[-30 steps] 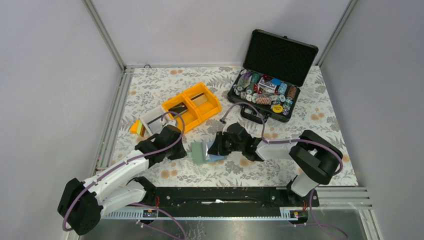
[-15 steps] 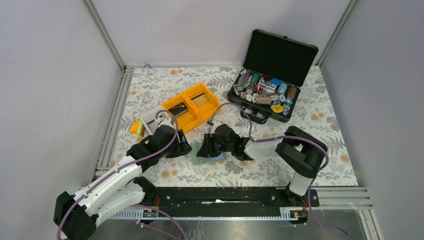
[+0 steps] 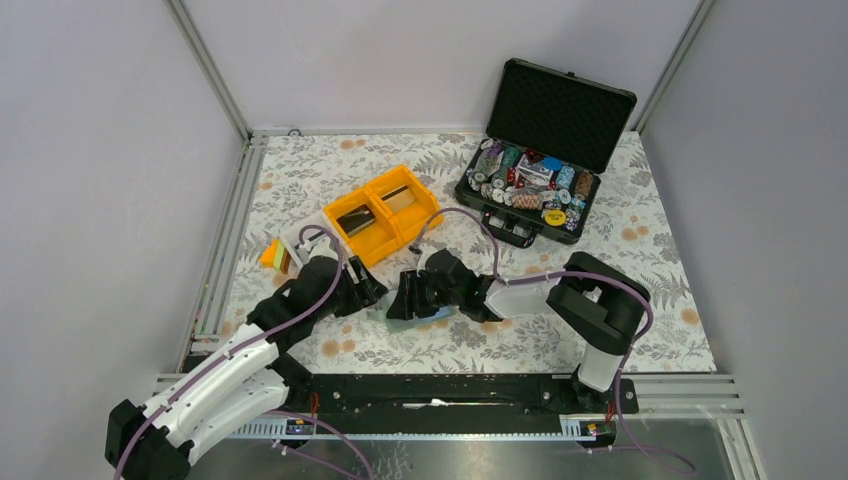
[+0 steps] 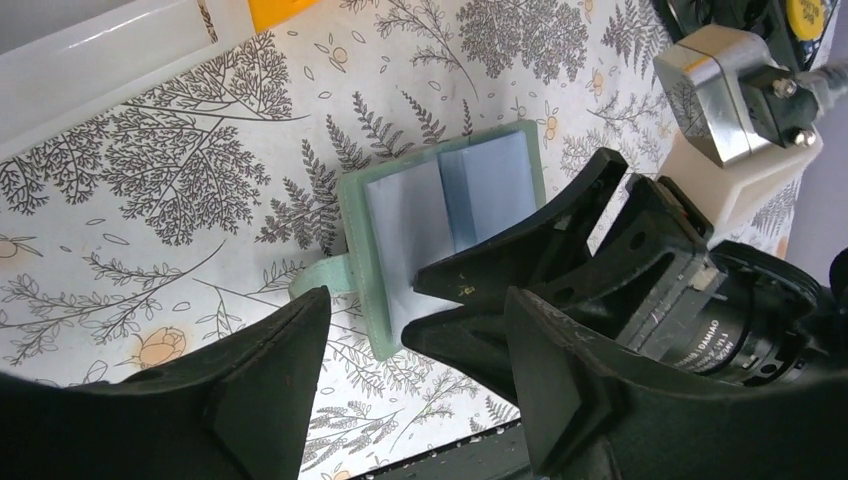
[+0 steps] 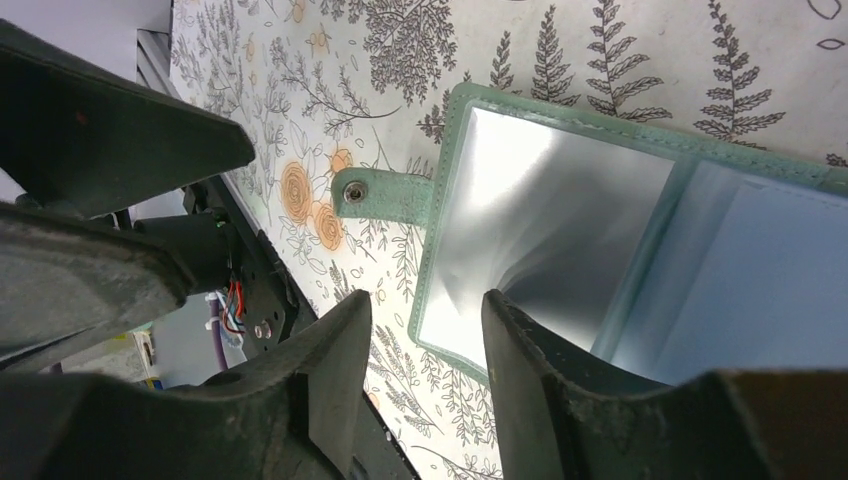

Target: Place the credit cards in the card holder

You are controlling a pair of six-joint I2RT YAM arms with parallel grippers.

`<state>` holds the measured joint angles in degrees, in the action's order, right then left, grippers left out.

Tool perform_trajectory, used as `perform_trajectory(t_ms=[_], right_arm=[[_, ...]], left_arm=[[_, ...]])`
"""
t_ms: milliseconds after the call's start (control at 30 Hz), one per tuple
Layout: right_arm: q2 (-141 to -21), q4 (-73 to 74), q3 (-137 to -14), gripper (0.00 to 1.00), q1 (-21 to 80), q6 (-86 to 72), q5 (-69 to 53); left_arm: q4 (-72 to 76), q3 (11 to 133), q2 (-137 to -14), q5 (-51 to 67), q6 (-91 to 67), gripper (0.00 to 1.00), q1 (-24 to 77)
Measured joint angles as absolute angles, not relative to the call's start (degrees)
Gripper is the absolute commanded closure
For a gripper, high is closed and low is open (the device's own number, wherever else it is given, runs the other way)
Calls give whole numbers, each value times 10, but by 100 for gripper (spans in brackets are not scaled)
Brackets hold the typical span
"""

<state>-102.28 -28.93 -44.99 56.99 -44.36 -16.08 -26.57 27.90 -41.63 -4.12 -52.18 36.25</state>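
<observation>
Card holder (image 4: 440, 215) is lying open on the table, with left pincer (image 4: 417, 300) beside it and right pincer (image 5: 425, 320) over it, both gaping empty; credit cards (image 3: 357, 217), beyond it in the yellow bin (image 3: 428, 214), are likely needing fetching next.

The card holder (image 4: 440, 190) lies open and flat on the floral table (image 4: 150, 170), at the centre of the left wrist view. Its sage-green cover shows as a thin border around pale blue clear pockets that face up and catch the glare. A green strap tab (image 5: 385, 195) with a metal snap stud sticks out from one edge. Two credit cards lie in the yellow bin (image 3: 424, 226), left of centre in the overhead view. A black card (image 3: 357, 217) is in its left compartment, and a second card (image 3: 398, 197), tan with a dark band, is in its right compartment.
</observation>
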Motion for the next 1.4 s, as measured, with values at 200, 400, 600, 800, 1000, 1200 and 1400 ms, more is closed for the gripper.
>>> perform_trajectory(t_ms=[200,400,600,800,1000,1200,1400], right_arm=[[-969,-251,-447,41,570,-428,-156],[-869,-187,-443,40,570,-409,-126],[-814,-116,-441,41,564,-397,-27],[-806,-74,-416,40,522,-381,10],[-755,-54,-395,37,460,-358,10],[-733,-85,-384,38,442,-349,-7],[-741,-115,-352,36,442,-353,-42]], left_arm=[[-254,277,-416,-36,-530,31,350],[-251,281,-421,-27,-519,30,323],[-256,300,-439,-14,-495,24,296],[-296,373,-470,-7,-430,15,240],[-347,520,-572,-24,-336,11,205],[-397,677,-738,-55,-239,14,199],[-429,779,-878,-74,-146,22,199]])
